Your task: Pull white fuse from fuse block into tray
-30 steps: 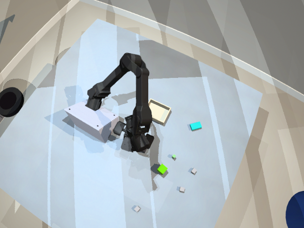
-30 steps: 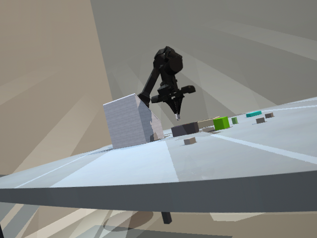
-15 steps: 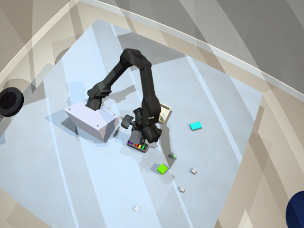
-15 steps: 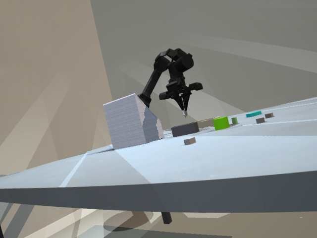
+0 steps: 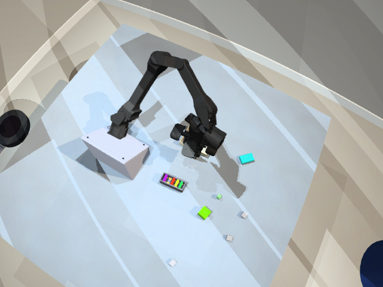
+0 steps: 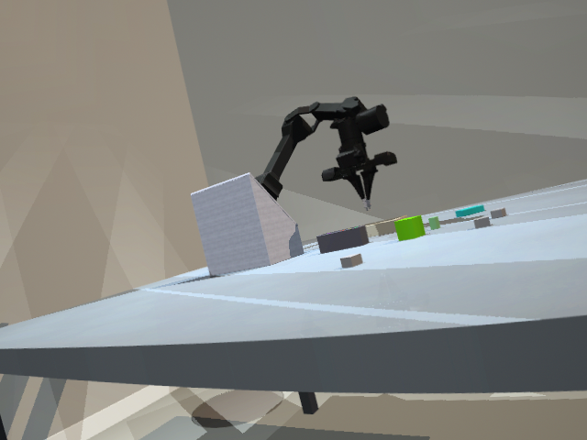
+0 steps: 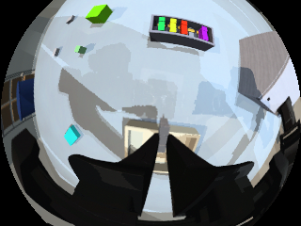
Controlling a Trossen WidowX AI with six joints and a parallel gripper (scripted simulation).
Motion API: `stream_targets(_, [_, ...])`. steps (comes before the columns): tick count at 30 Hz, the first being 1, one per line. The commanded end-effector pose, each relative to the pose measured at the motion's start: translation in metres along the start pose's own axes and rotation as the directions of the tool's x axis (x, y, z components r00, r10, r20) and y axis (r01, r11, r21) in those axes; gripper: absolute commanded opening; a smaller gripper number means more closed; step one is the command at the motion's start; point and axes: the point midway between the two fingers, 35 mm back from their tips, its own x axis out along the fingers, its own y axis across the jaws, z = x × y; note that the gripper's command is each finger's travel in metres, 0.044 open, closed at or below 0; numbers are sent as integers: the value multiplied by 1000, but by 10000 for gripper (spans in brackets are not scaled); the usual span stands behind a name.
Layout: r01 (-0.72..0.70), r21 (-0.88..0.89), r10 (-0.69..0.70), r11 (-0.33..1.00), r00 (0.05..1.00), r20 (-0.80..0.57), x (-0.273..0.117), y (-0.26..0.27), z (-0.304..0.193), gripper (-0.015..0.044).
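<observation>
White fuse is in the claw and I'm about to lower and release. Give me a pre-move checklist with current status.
1. Claw shut on the white fuse: ok.
2. Fuse clear of the fuse block: ok, well apart.
3. Other fuses seated in the block: ok.
4. Claw over the tray: ok in the wrist view.
5. Fuse centred inside the tray walls: cannot tell.
6. Fuse height above the tray floor: raised in the exterior view; exact gap cannot tell.

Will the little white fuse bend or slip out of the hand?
Probably not bend: the fuse looks like a thin, straight, stiff sliver between the fingers. It likely weighs little, being tiny beside the hand. Slipping seems possible, since only the very tips pinch it above the tray.
</observation>
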Motion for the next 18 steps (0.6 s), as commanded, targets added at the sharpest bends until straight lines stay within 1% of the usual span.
stream_targets(1, [-6,-1,6,1000,1000,-14,-2,-1,-32,0])
stream_targets(7, [-3,-3,3,1000,999,-34,-3,-8,-74,0])
stream_targets(18, [-3,-3,3,1000,999,-35,5,-8,-75,0])
